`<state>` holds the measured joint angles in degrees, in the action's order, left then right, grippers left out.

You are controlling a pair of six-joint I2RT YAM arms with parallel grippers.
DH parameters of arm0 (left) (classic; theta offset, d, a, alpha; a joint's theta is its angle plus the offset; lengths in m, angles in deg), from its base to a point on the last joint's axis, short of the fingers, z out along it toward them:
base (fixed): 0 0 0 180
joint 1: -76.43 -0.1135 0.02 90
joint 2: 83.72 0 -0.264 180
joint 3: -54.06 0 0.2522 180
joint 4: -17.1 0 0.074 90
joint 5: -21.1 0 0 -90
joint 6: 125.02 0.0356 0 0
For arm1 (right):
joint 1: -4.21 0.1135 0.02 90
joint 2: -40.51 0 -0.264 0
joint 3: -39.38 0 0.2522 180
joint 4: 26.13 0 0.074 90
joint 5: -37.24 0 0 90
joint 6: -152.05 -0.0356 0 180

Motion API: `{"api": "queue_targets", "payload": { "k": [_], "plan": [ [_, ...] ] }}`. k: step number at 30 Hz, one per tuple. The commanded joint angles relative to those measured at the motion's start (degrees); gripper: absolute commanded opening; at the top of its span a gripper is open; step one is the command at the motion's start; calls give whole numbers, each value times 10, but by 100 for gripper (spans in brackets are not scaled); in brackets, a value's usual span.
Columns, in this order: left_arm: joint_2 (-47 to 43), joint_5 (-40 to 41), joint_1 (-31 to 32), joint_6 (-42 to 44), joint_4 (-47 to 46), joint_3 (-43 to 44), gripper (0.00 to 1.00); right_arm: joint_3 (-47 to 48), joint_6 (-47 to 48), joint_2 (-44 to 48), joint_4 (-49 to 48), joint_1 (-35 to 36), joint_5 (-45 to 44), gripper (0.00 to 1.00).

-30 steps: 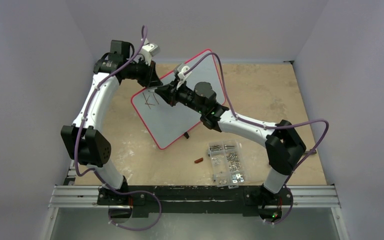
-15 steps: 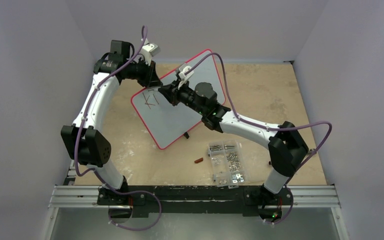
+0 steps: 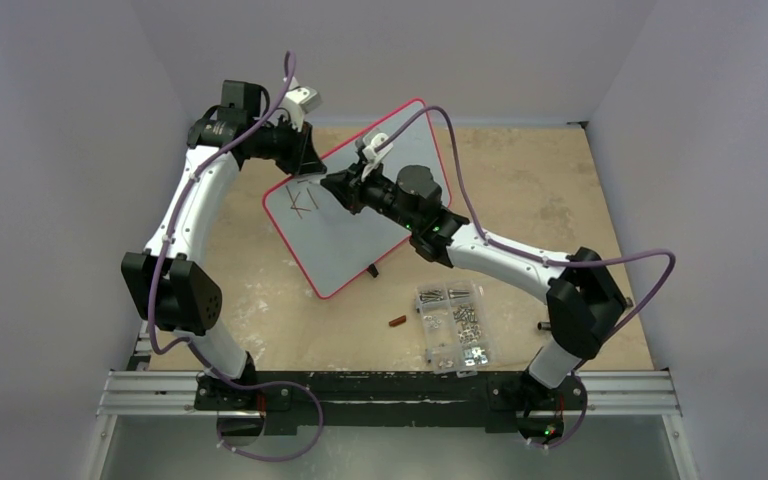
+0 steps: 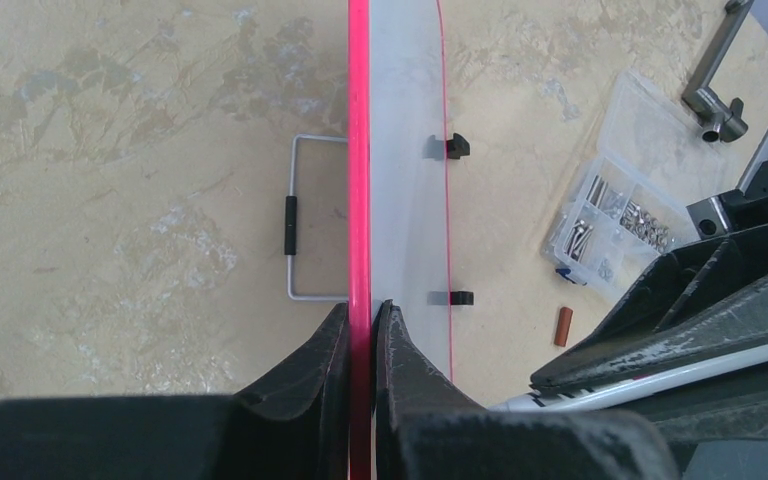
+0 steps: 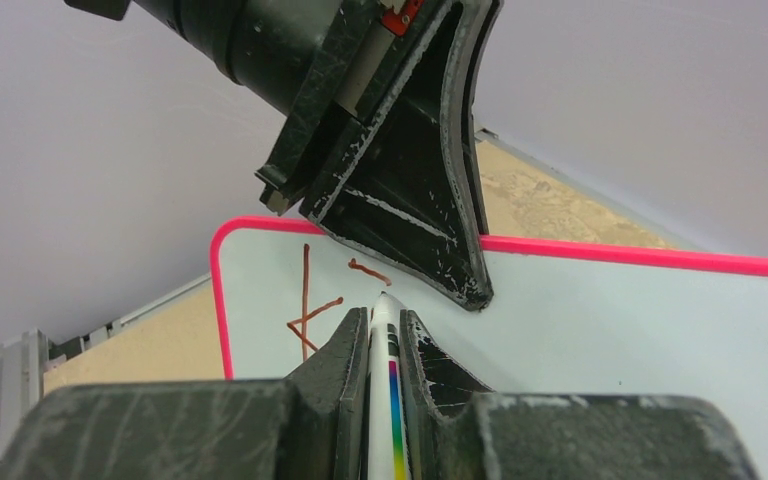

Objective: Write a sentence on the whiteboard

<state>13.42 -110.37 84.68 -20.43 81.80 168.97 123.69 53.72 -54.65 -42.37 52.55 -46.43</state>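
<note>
My left end effector (image 4: 360,310) is closed on the whiteboard (image 4: 405,120), fingers pinching its red-pink rim from both sides. That wrist view shows the board edge-on. In the top view the left end effector (image 3: 300,160) sits at the board's far left edge.

The whiteboard (image 3: 360,245) lies diagonally at the centre back of the tabletop (image 3: 540,190), one corner towards the back wall. Two black clip feet (image 4: 457,147) show on its face side and a wire stand (image 4: 305,220) on the other side.

My right end effector (image 5: 384,315) is closed on a marker (image 5: 384,400), white barrel with a coloured stripe, tip at the board surface just beside the writing. In the top view the right end effector (image 3: 332,185) is over the board's upper left area, close to the left one.

The sentence (image 5: 310,310) is only a "K" plus one long and one short stroke to its right, near the board's rounded corner; the marks (image 3: 302,200) look dark from above and reddish-brown from the wrist.

A clear screw box (image 3: 455,325) sits on the tabletop near my right base, well apart from the board. A small brown cylinder (image 3: 396,322) lies just left of it.
</note>
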Motion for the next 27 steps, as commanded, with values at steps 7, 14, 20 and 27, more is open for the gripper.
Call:
{"api": "queue_targets", "payload": {
  "k": [7, 14, 20, 27],
  "plan": [
    [-6, 42, 12, 61, 47, -1, 0, -20, 10, 41, -3, -3, -14, 0],
    [-7, 42, 12, 61, 47, -1, 0, 2, 6, 17, 6, -4, -33, 0],
    [-8, 41, 12, 62, 48, -1, 0, 9, 7, 3, 16, -6, -39, 0],
    [-8, 41, 12, 62, 47, -2, 0, -10, 8, 4, 22, -7, -42, 0]
  ]
}}
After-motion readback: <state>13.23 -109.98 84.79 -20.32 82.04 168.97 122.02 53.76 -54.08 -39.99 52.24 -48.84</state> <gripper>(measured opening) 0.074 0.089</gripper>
